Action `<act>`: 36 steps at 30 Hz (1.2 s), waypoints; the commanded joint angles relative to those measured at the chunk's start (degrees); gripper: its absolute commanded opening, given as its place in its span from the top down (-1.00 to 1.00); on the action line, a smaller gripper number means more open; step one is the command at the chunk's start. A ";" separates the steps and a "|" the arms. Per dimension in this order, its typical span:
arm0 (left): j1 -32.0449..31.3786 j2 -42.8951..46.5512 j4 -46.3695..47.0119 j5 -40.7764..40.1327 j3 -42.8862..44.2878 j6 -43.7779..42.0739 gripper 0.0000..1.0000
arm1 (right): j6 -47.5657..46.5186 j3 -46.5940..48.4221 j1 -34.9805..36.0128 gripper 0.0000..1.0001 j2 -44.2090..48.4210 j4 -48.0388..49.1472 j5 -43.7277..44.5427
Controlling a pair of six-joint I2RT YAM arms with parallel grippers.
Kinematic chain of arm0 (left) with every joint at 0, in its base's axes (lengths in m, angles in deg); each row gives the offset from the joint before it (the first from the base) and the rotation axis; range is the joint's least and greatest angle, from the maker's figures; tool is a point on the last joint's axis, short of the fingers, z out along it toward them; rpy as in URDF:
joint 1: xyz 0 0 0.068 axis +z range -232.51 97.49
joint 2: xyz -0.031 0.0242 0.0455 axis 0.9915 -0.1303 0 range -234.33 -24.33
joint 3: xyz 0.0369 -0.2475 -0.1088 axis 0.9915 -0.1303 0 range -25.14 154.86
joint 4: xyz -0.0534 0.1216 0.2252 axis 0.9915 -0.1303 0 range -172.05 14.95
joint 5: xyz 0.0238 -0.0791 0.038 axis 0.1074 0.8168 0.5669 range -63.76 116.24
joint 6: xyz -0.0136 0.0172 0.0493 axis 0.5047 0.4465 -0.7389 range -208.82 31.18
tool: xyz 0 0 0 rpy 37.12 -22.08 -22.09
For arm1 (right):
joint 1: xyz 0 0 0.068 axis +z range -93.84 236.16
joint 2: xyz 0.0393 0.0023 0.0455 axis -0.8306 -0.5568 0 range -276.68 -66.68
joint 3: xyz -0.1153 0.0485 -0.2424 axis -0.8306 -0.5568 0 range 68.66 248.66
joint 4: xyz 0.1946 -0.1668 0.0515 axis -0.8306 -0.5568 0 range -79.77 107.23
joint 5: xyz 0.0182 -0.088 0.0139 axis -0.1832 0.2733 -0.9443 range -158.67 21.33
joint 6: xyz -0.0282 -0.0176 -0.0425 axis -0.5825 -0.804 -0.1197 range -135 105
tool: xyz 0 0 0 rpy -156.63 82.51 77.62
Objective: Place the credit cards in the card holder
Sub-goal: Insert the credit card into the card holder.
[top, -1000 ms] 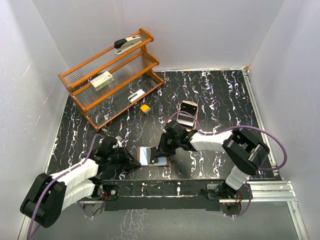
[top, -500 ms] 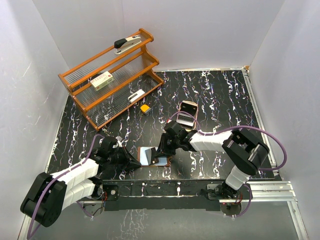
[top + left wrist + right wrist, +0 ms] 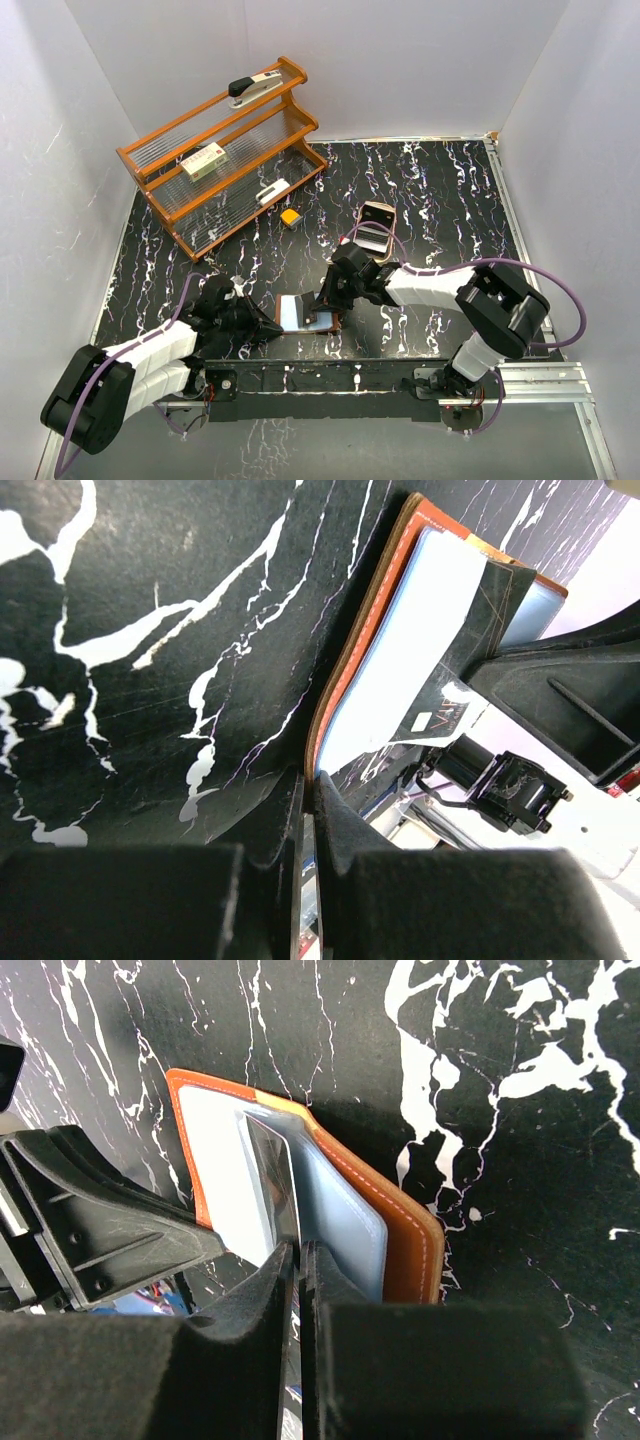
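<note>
The card holder point(image 3: 405, 1235), smooth reddish-brown leather with pale stitching and flat grey-blue pockets, lies open on the black, white-veined table point(image 3: 430, 190) by the near edge, between the arms. The left gripper point(image 3: 312, 810) is clamped on its thin left rim. The right gripper point(image 3: 298, 1270) pinches a thin, glossy silvery credit card point(image 3: 268, 1175) standing tilted among the pockets.

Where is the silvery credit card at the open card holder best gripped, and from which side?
Pinch the credit card by its flat faces at the free edge, from the side away from the card holder. It stands on edge, far end among the pockets, leaving only that edge exposed; the right end effector grips there.
</note>
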 commanded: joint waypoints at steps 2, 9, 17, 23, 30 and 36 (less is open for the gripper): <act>-0.35 0.58 0.53 2.05 -0.87 1.64 1.00 | 1.84 -0.51 0.61 0.87 -1.00 3.33 0.30; -0.36 1.78 0.88 1.86 -1.40 2.38 1.00 | 2.06 0.74 2.61 0.57 -1.70 2.61 1.11; -0.35 1.60 1.16 1.96 -1.22 2.39 1.00 | -0.16 3.75 3.80 0.33 -2.43 -1.47 3.00; -0.35 2.37 1.35 2.30 -1.64 2.50 1.00 | -3.99 9.41 4.13 0.32 -6.35 -7.28 3.36; -0.35 3.77 0.95 2.38 -1.76 2.54 1.00 | -4.58 12.21 6.11 0.25 -7.65 -9.05 4.36; -0.32 4.47 0.26 1.88 -1.78 2.42 1.00 | -6.87 15.23 6.22 0.09 -6.85 -16.59 8.12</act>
